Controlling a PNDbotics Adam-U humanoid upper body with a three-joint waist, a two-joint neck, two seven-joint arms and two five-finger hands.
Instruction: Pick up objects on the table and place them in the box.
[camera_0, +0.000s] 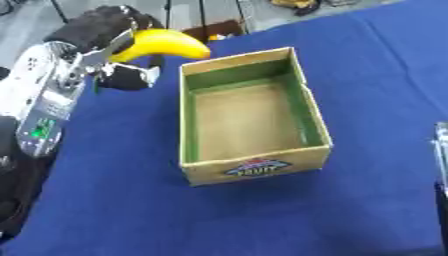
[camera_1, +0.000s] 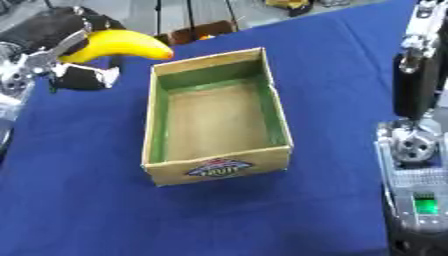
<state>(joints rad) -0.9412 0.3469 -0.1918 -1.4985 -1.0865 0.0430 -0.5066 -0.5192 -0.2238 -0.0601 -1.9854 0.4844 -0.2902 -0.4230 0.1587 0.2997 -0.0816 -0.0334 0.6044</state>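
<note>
Beside the open box (camera_0: 254, 112), left hand (camera_0: 101, 30) gripping banana (camera_0: 164, 43)

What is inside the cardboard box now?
Nothing: the box shows only its bare brown floor and green inner walls. The banana is outside, held in the left hand.

Tabletop (camera_0: 350, 75) covered in blue cloth, running askew across the frame. Open cardboard box (camera_0: 249, 116) resting directly on it at centre, printed label facing the lower edge.
</note>
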